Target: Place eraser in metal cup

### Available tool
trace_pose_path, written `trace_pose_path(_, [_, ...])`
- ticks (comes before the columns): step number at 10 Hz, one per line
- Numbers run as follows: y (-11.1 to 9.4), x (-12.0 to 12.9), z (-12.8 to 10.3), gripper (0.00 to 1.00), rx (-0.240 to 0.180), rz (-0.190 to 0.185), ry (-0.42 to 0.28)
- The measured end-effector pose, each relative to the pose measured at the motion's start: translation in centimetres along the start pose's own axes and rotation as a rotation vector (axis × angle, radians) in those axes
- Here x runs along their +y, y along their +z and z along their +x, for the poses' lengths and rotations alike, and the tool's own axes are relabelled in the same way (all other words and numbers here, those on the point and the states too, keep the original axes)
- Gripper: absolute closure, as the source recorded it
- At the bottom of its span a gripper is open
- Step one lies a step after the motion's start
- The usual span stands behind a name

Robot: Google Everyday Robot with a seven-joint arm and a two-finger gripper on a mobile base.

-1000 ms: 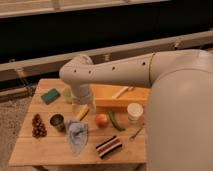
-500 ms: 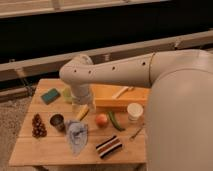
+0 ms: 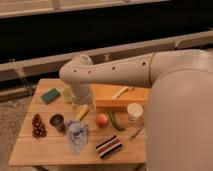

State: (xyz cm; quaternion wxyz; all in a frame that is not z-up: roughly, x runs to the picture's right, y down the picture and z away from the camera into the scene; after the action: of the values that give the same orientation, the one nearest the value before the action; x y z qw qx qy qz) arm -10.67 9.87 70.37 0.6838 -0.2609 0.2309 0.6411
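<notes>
The eraser (image 3: 109, 146), a flat block with black, white and red-brown stripes, lies near the front edge of the wooden table (image 3: 30, 150). The metal cup (image 3: 57, 121), a small dark steel tumbler, stands upright at the left-middle, left of a light blue cloth. My arm reaches in from the right, bends at the elbow and points down. My gripper (image 3: 81, 111) hangs well above the table's middle, just behind the cloth. It is right of the metal cup and well behind and left of the eraser. It touches neither.
A teal sponge (image 3: 50, 95) and a light green cup (image 3: 67, 94) sit at the back left. A yellow-orange box (image 3: 120, 96), a white paper cup (image 3: 134, 111), an orange fruit (image 3: 102, 119), a green vegetable (image 3: 115, 121), the blue cloth (image 3: 76, 136) and a dark bunch (image 3: 37, 126) are also on the table.
</notes>
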Motion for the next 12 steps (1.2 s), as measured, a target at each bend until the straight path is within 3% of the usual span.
trace_pose_path(8, [0.4, -0.2, 0.0, 0.35, 0.001, 0.005, 0.014])
trace_pose_path(12, [5.3, -4.8, 1.4, 0.35, 0.005, -0.022, 0.144])
